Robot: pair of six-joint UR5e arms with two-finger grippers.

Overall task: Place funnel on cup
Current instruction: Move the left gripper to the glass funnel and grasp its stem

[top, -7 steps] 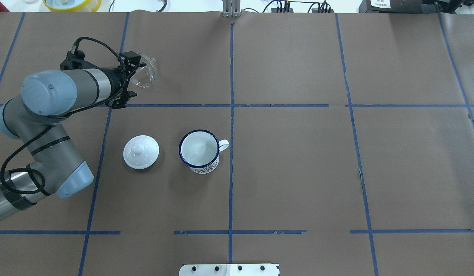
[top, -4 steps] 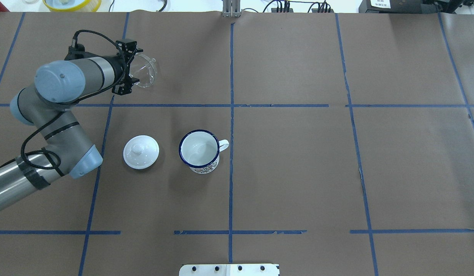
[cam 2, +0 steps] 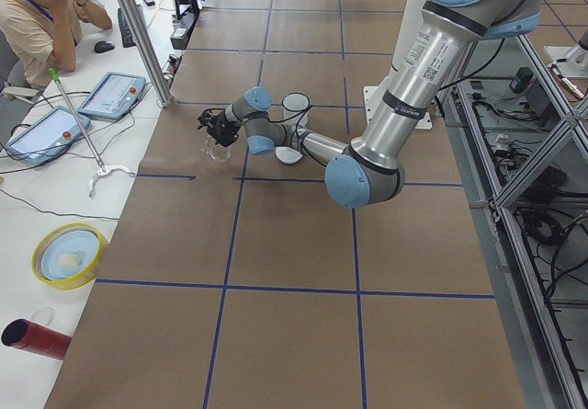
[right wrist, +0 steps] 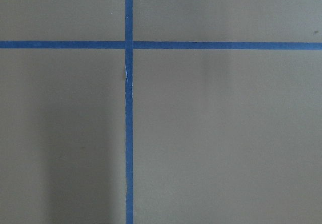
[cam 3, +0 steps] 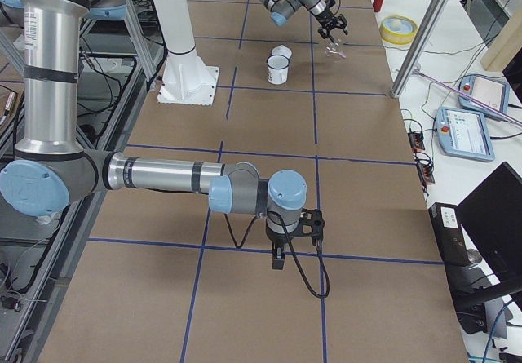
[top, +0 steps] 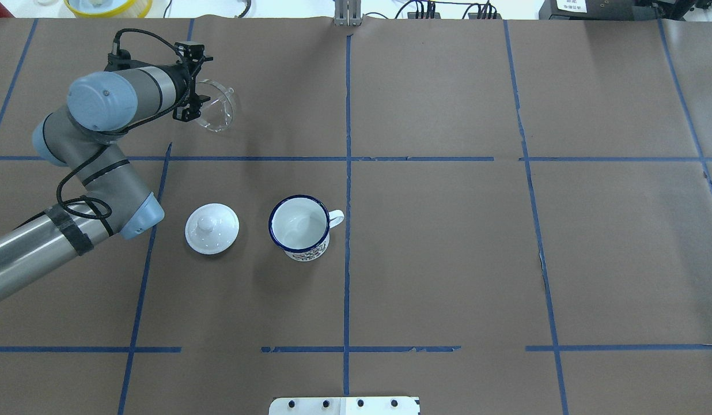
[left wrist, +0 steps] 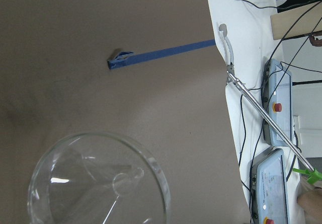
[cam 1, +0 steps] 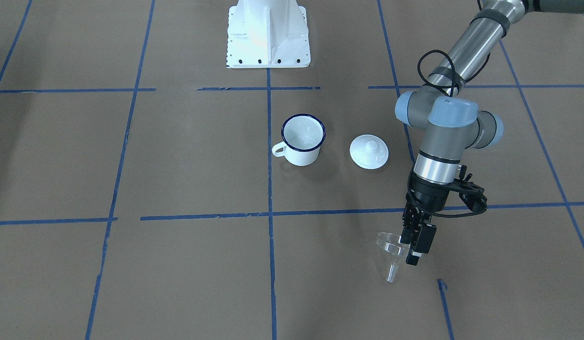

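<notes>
We record that the left arm (top: 111,173) has swung over the past second: its blue-capped joints now sit further right and farther from the robot. The left gripper (top: 193,107) has shifted toward the far edge, and its black body covers less of the funnel (top: 219,109).

White cup (top: 299,226), dark blue rim; clear funnel (top: 216,113)

Between funnel (top: 218,109), near far-left corner, and cup (top: 299,226), near table centre: bare paper, wide enough for passage. Blocked on cup's left-edge side by lid (top: 212,228), near it but apart. Crowded further toward left edge by left arm's elbow (top: 138,216), close beside lid. Open above cup mouth.
</notes>
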